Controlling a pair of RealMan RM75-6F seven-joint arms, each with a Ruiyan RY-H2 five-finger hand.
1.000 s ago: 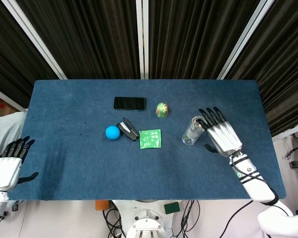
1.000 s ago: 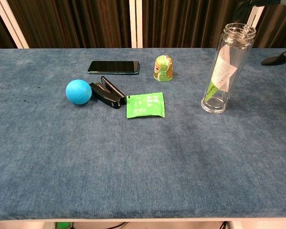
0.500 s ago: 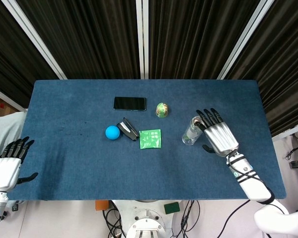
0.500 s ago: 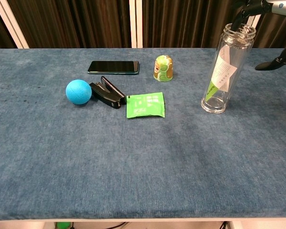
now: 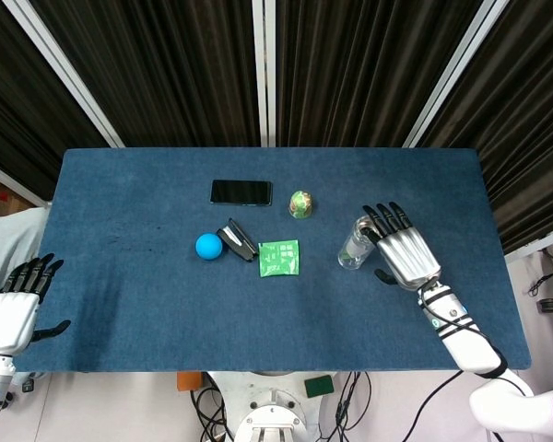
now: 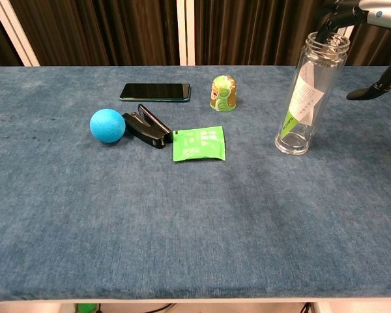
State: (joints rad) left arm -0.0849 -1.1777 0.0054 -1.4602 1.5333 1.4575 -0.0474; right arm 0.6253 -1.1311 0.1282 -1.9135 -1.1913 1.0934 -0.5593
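clear glass bottle (image 6: 307, 94) stands upright on the blue cloth-covered table (image 5: 120, 276), black curtains (image 5: 350, 64) behind. the right hand (image 5: 404, 250), fingers spread and grasping nothing, has edged closer beside its mouth. the left hand (image 5: 17, 299) hangs released off the table's edge.

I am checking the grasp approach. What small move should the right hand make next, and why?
Probably lower the right hand slightly and close around the clear bottle. Its fingers are spread at the bottle's open rim, the thumb apart beside it, and the bottle stands upright, not gripped.
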